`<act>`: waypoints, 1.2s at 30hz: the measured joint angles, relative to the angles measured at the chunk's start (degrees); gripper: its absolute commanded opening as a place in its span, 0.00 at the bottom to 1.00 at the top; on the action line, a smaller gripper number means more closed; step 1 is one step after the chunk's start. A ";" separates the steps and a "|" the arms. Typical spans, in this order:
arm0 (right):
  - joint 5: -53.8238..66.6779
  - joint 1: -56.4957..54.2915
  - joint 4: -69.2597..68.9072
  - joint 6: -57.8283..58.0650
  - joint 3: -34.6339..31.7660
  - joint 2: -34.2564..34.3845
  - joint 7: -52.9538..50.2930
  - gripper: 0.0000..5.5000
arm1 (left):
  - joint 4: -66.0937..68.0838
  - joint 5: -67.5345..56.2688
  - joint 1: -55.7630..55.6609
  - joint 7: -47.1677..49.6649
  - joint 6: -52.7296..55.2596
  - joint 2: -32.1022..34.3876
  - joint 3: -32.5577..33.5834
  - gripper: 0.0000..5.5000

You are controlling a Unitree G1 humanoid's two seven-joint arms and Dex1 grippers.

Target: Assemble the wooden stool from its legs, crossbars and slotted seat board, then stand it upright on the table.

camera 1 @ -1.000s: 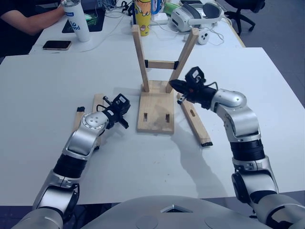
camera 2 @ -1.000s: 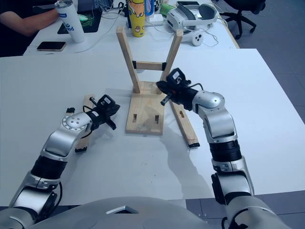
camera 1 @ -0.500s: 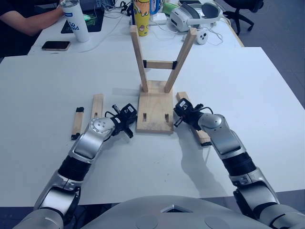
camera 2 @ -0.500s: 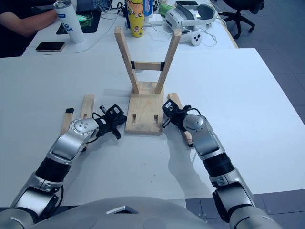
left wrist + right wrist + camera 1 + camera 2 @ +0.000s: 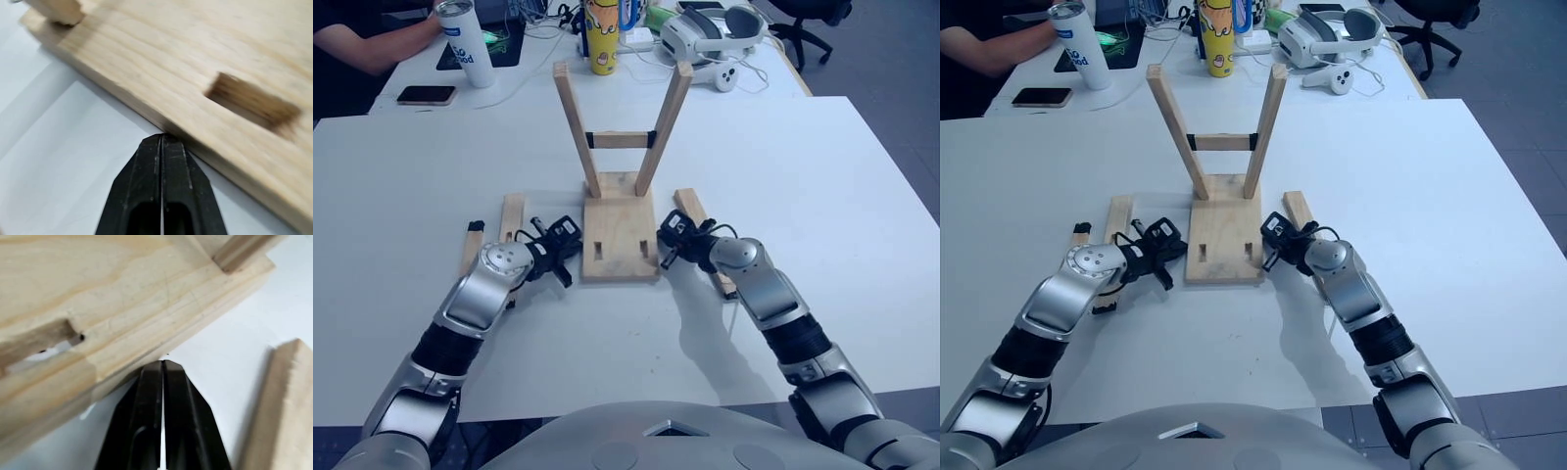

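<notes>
The slotted seat board (image 5: 619, 230) lies flat in the middle of the desk (image 5: 803, 196). Two legs (image 5: 576, 127) stand in its far slots, joined by a crossbar (image 5: 621, 140). The left tool (image 5: 161, 144) has its fingers pressed together on nothing, tips at the board's left edge. The right tool (image 5: 163, 367) is likewise closed and empty at the right edge, beside a loose leg (image 5: 690, 206). Another loose leg (image 5: 512, 213) and a short crossbar (image 5: 471, 245) lie to the left.
</notes>
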 measured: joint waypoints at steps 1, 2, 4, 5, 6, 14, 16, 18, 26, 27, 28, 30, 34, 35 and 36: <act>-0.01 0.05 -0.25 -0.09 0.50 0.24 -0.19 0.00 | 0.65 0.01 -0.05 0.33 -0.07 0.08 0.82 0.00; -0.08 0.17 -0.28 -0.44 0.60 0.48 -0.58 0.00 | 0.96 -0.11 -0.05 0.43 -0.10 0.10 1.50 0.04; -0.07 0.71 -0.25 -1.00 -0.09 0.52 -1.80 0.05 | 0.92 -1.44 0.09 0.90 -0.57 -0.54 4.43 0.07; -0.01 0.84 -0.26 -0.94 -0.83 0.55 -2.24 0.07 | 0.57 -2.25 0.15 1.44 -0.74 -0.91 6.04 0.10; 0.06 0.85 -0.29 -0.90 -1.93 0.56 -3.02 0.10 | -0.12 -3.41 0.30 2.01 -0.93 -1.45 8.39 0.13; 3.17 1.20 -3.50 -3.77 -12.57 1.47 -8.71 0.30 | -4.13 -13.15 5.58 10.03 -1.19 -3.89 35.19 0.32; 5.91 1.67 -5.77 -4.79 -15.67 3.54 -9.81 0.35 | -2.31 -12.66 8.77 11.19 -1.67 -3.70 37.05 0.37; 9.21 2.24 -7.62 -4.83 -18.05 6.05 -10.78 0.40 | 0.34 -11.20 10.87 11.88 -2.66 -3.48 36.73 0.42; 19.70 2.54 -11.32 0.49 -24.79 11.30 -12.78 0.49 | 3.73 -12.98 11.38 12.13 2.04 -3.56 36.15 0.50; 20.30 2.64 -11.70 0.69 -24.81 11.30 -12.85 0.49 | 3.92 -13.43 11.39 12.11 3.01 -3.73 36.19 0.50; 20.52 3.05 -12.25 1.05 -24.79 11.30 -12.93 0.49 | 3.98 -14.02 11.43 12.24 3.97 -4.02 36.19 0.50; 20.61 3.64 -12.60 1.38 -24.78 11.28 -13.19 0.49 | 4.18 -14.16 11.49 12.39 4.59 -4.15 36.12 0.50; 20.96 4.18 -13.20 2.42 -24.71 11.28 -14.22 0.49 | 5.43 -15.19 11.55 12.50 6.11 -4.03 36.44 0.47; 20.96 4.18 -13.20 2.55 -24.60 11.28 -14.54 0.49 | 5.41 -15.39 11.55 12.53 6.41 -4.03 36.70 0.46; 20.97 4.17 -13.20 2.64 -24.55 11.29 -14.70 0.49 | 5.42 -15.42 11.58 12.59 6.46 -4.02 36.73 0.42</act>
